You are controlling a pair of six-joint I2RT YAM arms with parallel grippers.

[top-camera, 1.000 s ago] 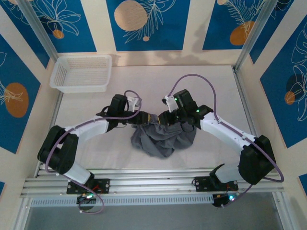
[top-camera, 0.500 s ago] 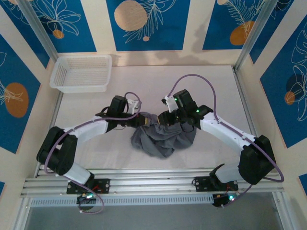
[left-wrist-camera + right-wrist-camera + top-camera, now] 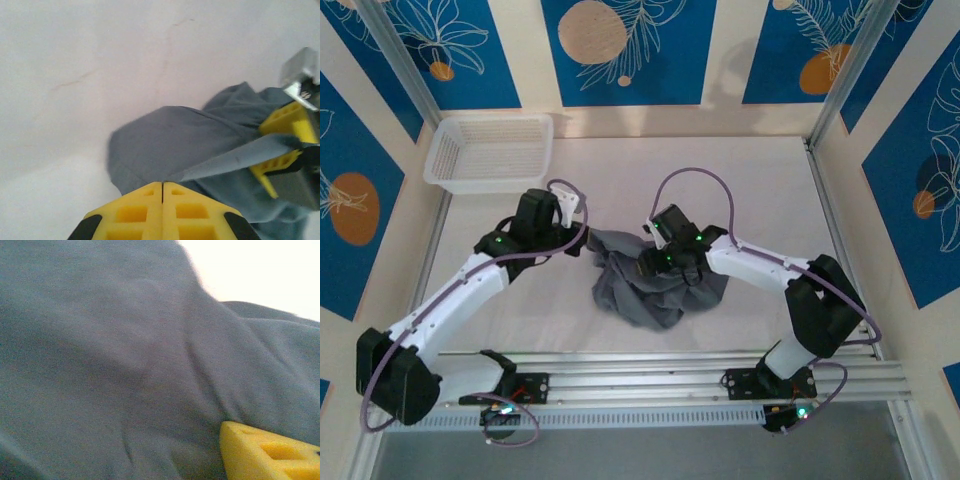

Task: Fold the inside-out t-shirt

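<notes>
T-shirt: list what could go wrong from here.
1. The left hand is shut on only a thin edge of the t-shirt; a pull could slip it free.
2. A taut strip of fabric runs from that pinch between the spread fingers of the right hand; it may snag there and drag the crumpled heap instead of spreading it.

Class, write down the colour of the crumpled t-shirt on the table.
The t-shirt is plain dark grey; the top external view shows it best.
</notes>
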